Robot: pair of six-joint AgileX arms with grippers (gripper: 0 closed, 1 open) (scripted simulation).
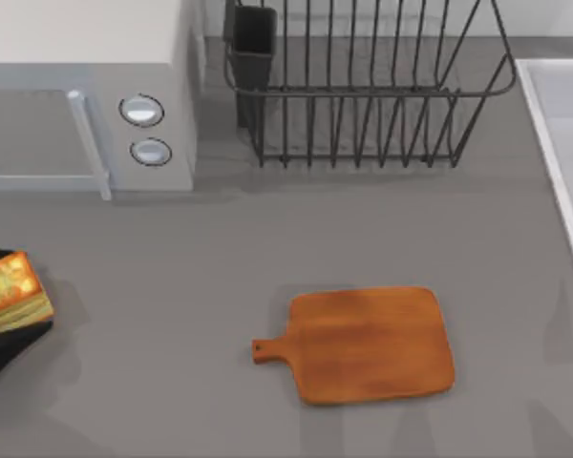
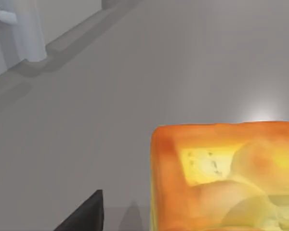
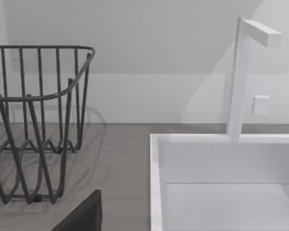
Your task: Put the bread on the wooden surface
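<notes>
The left gripper (image 1: pixel 2 320) is sitting at the counter's (image 1: pixel 172 286) left edge, well left of the wooden cutting board (image 1: pixel 372 345), clamped on the bread (image 1: pixel 13 291), which is showing its toasted top. The board is lying flat, its handle pointing toward the bread. The right gripper's (image 3: pixel 82 214) state I cannot tell; it is facing the sink (image 3: pixel 221 163) beside the wire rack (image 3: pixel 38 120).

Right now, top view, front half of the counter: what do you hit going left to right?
Left gripper with the bread → cutting board handle → cutting board → sink edge at far right.
</notes>
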